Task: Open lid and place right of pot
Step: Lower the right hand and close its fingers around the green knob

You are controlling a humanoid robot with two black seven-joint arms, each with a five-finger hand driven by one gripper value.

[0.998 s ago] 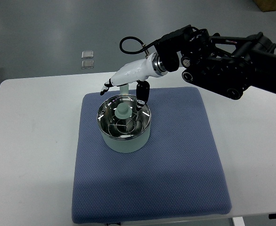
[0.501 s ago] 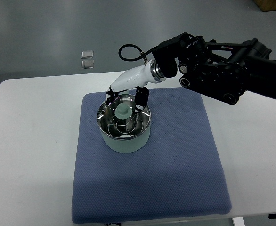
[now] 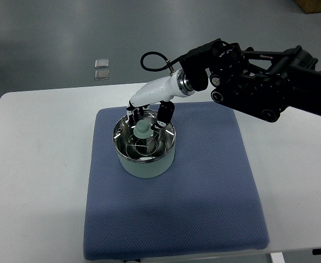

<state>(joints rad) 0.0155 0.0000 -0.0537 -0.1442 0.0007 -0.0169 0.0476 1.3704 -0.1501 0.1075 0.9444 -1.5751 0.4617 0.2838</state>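
A pale green pot (image 3: 145, 163) stands on a blue mat (image 3: 204, 186), left of the mat's middle. A glass lid (image 3: 144, 141) with a pale green knob (image 3: 143, 129) sits on the pot. My right hand (image 3: 145, 118), white with dark fingertips, reaches down from the upper right over the lid. Its fingers (image 3: 164, 114) flank the knob on both sides, close to it; I cannot tell whether they touch it. The lid rests flat on the pot. The left arm is out of view.
The mat lies on a white table (image 3: 40, 164). My black right arm (image 3: 259, 87) spans the upper right above the table. Two small clear packets (image 3: 101, 68) lie on the grey floor beyond the table's far edge.
My right hand has come down and toward the knob. Its fingers, spread above the far rim a second ago, now sit around the knob.
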